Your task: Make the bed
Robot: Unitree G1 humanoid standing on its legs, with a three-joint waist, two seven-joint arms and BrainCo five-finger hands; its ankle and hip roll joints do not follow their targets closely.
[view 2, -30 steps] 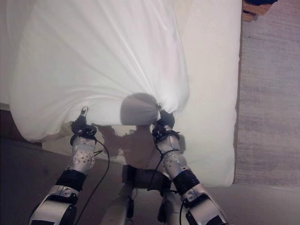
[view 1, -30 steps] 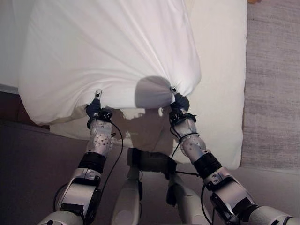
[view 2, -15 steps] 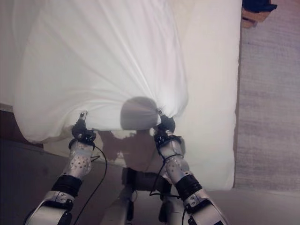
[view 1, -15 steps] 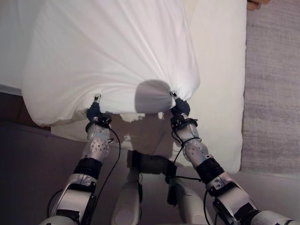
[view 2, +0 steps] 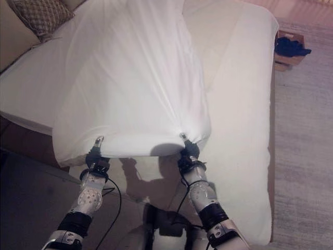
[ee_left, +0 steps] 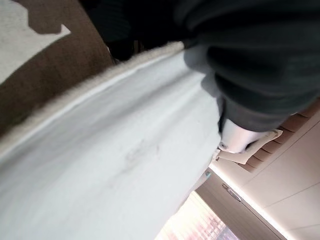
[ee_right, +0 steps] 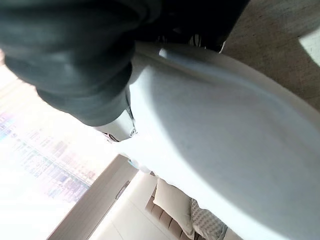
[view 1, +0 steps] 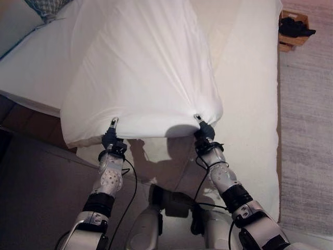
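Holding a white sheet (view 1: pixel 140 73) aloft by its near edge, the robot's left hand (view 1: pixel 110 136) and right hand (view 1: pixel 203 129) are raised side by side in front of the bed (view 1: pixel 250 104), each with its fingers closed on the hem. The cloth hangs taut between the two hands and stretches away from them over the mattress, its folds fanning out from the right hand's pinch point. In the left wrist view, the left hand's dark ribbed cover (ee_left: pixel 260 65) sits against the sheet's thick seamed edge (ee_left: pixel 100 90), with a silver finger (ee_left: pixel 240 142) curled onto the fabric. In the right wrist view, the right hand's cover (ee_right: pixel 70 55) presses the sheet the same way, a silver finger (ee_right: pixel 120 130) bent around the cloth. Beneath the lifted sheet the pale mattress lies bare on its right side, running up to the edge of the bed. A patterned pillow (view 2: pixel 41 15) rests at the far left corner of the bed. A small box holding something dark (view 2: pixel 289 48) stands on the grey carpet (view 2: pixel 307 146) to the right of the bed.
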